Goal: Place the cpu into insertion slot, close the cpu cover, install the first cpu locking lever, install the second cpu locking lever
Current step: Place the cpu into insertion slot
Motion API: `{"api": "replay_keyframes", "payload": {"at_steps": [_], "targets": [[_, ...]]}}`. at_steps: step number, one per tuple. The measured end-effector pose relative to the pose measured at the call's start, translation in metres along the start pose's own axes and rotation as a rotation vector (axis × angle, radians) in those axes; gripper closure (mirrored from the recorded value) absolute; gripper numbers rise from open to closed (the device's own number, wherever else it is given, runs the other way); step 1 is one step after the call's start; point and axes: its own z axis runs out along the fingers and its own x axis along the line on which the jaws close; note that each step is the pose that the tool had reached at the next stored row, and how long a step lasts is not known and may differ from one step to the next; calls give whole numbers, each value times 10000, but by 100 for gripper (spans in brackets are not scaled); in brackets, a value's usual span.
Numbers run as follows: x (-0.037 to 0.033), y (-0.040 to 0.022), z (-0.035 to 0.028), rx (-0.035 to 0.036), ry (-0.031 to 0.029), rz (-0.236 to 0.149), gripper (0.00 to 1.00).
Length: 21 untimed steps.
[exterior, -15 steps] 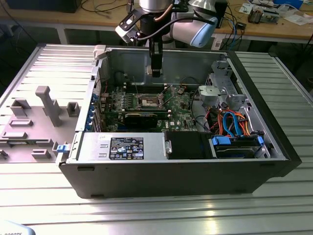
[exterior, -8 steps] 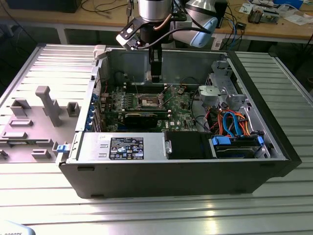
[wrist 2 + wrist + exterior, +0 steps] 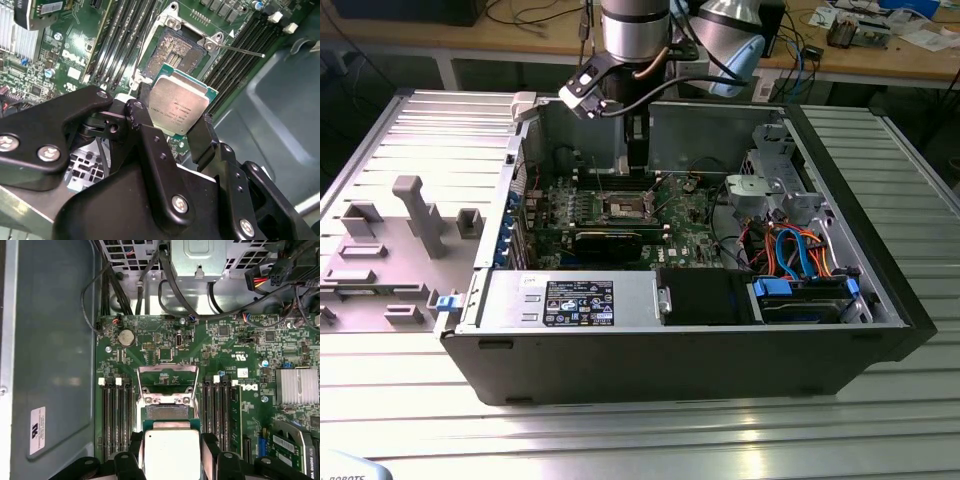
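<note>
In both wrist views my gripper [image 3: 172, 131] [image 3: 171, 452] is shut on the cpu [image 3: 178, 104] [image 3: 171, 454], a flat silver-topped square chip with a green edge. A black finger [image 3: 143, 122] presses on each of two opposite sides. The chip hangs above the green motherboard [image 3: 225, 347], close over the insertion slot [image 3: 173, 50] [image 3: 167, 413], whose dark pin field lies uncovered. The cpu cover [image 3: 167, 374] stands tilted open at the slot's hinge end. A thin wire locking lever [image 3: 245, 50] sticks out to one side, unlatched. In the exterior view the gripper [image 3: 638, 152] hovers inside the computer case above the slot [image 3: 625, 208].
Long black memory slots [image 3: 117, 415] flank the socket on both sides. A finned heatsink [image 3: 297, 385] and a card [image 3: 610, 243] sit nearby. Cables [image 3: 170, 280] hang beside the power supply [image 3: 570, 300]. The case walls [image 3: 720, 135] enclose the board; drive bays with blue and orange cables [image 3: 800, 255] lie on the exterior view's right.
</note>
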Motion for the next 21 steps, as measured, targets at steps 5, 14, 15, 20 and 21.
{"api": "replay_keyframes", "payload": {"at_steps": [5, 14, 15, 20, 21], "targets": [[-1, -8, 116, -1, 1, -1, 46], [-21, -27, 305, 2, 17, -230, 46], [-24, -32, 329, 2, 16, -231, 46], [-26, -49, 477, 1, 16, -229, 46], [-26, -50, 498, 1, 17, -230, 46]]}}
